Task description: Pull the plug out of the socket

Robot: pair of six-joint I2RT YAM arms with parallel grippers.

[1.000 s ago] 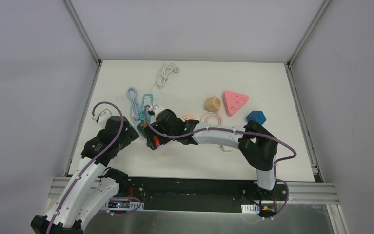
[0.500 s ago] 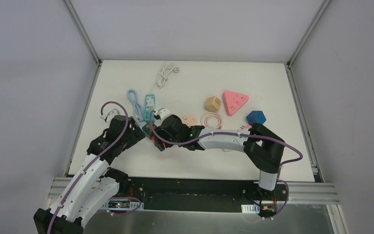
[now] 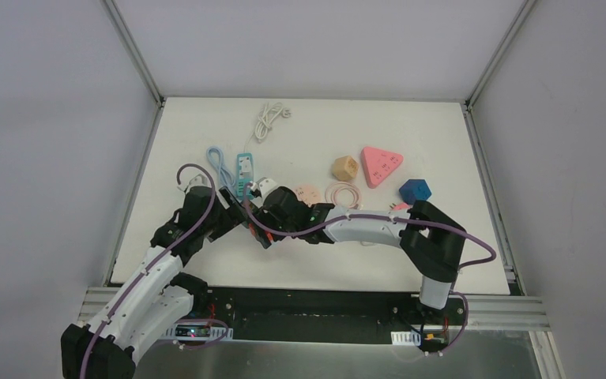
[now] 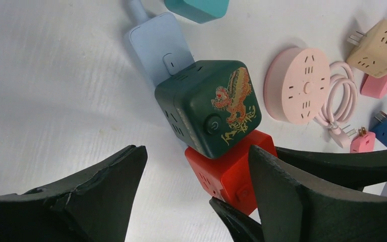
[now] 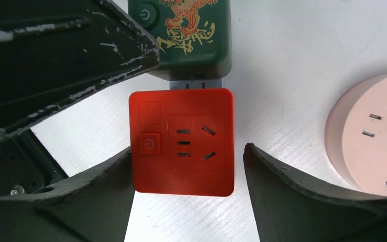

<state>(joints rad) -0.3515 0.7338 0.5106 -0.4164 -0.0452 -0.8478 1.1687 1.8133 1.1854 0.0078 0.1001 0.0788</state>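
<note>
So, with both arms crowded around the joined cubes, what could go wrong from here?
The right fingers straddle the red cube with a gap on one side; closing may skew it. The left fingers are open, not holding the green cube, so a pull could drag both cubes along. The two sets of fingers sit very close and might collide.

Right wrist view: lower cube (image 5: 181, 141) at frame centre, its top edge joined to upper cube (image 5: 188, 35) directly above. The right gripper (image 5: 187, 151) has one finger left of the lower cube and one right. A round socket (image 5: 373, 136) lies at the right edge, on the table (image 5: 282, 60).
</note>
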